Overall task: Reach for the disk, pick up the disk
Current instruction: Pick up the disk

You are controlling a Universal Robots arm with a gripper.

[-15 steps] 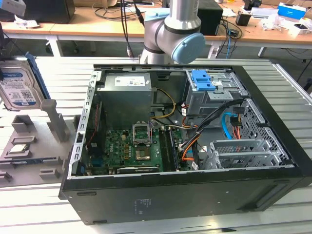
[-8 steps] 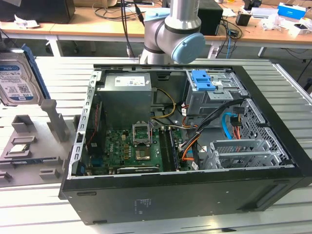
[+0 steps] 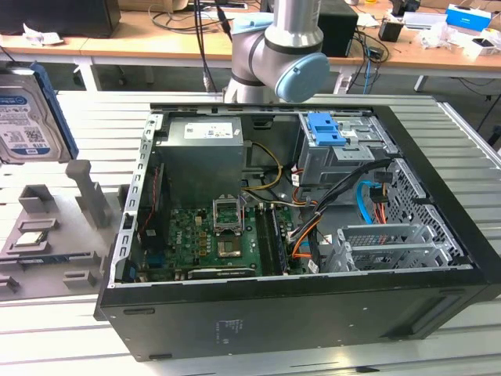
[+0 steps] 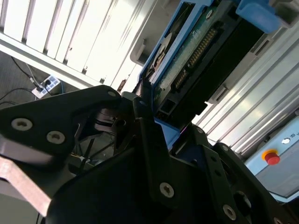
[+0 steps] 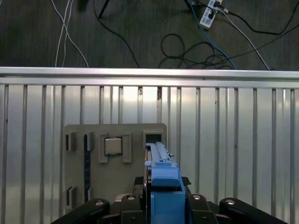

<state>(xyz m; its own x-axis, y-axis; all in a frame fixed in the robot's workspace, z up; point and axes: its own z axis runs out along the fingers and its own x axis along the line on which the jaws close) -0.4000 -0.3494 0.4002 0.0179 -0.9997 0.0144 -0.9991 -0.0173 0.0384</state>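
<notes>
Upright disk [image 3: 27, 117] clamped between the fingers [image 4: 149, 140], above gray holder [image 3: 88, 192]

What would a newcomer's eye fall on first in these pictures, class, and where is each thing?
First, the open computer case in the middle of the slatted table, its green motherboard bare. Next, the disk with its bright blue frame, upright at the exterior view's left above a grey fixture, and clamped in the gripper in the first wrist view.
</notes>
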